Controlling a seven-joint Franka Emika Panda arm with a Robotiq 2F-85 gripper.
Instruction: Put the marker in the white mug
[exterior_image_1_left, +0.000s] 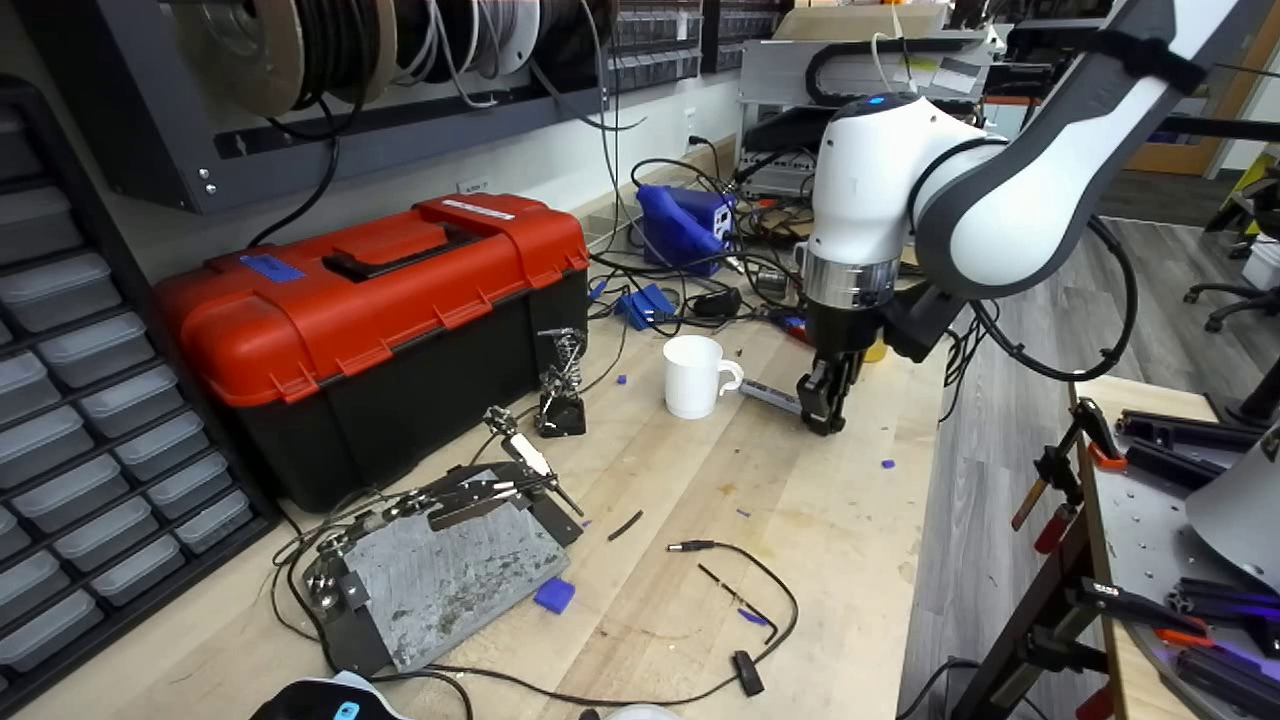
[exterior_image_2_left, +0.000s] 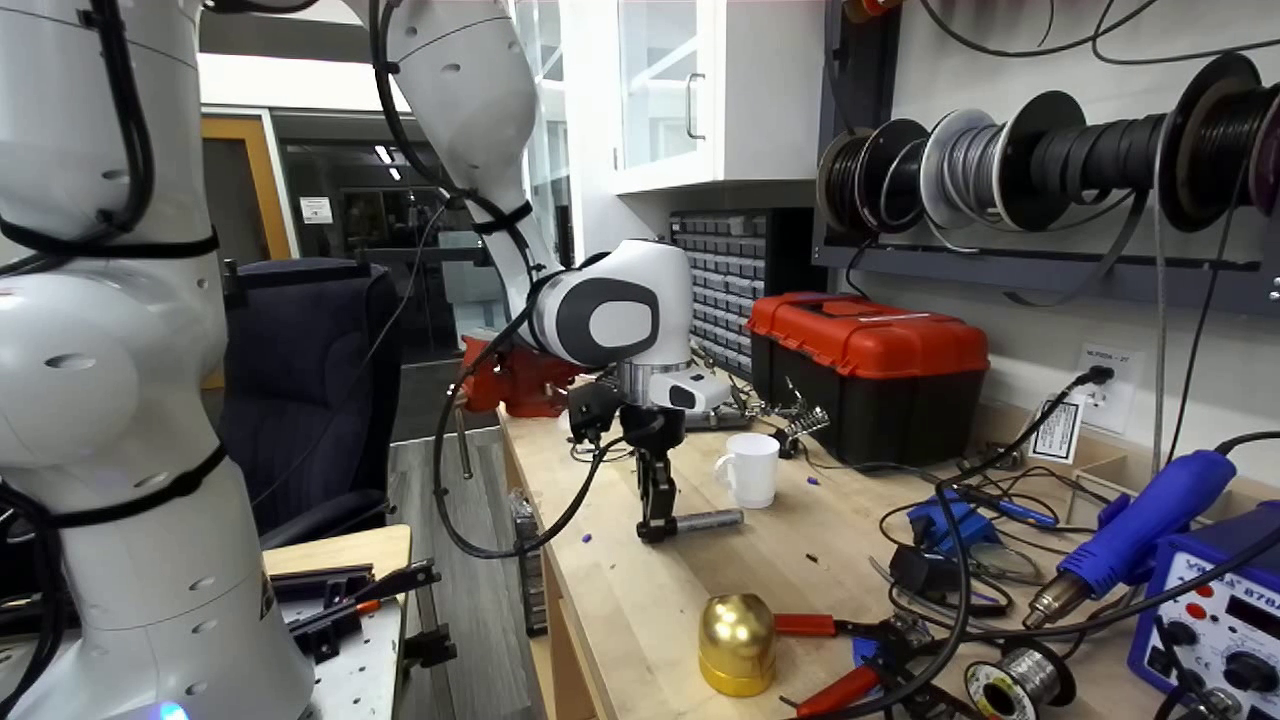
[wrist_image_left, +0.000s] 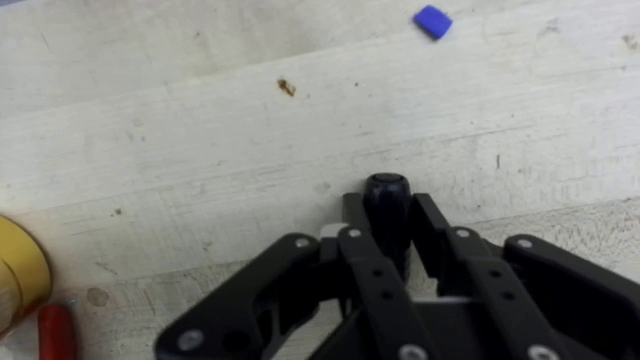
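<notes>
presently, at the apparent grasp step, the gripper (wrist_image_left: 387, 205) holds the marker (exterior_image_2_left: 710, 520) by its dark end between clenched jaws, the white mug (exterior_image_2_left: 755, 470) standing near but apart from them, so the next move likely calls for lifting, upending and centring above the mug.

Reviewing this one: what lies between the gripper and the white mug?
The marker: in an exterior view it shows between the gripper and the white mug.
</notes>
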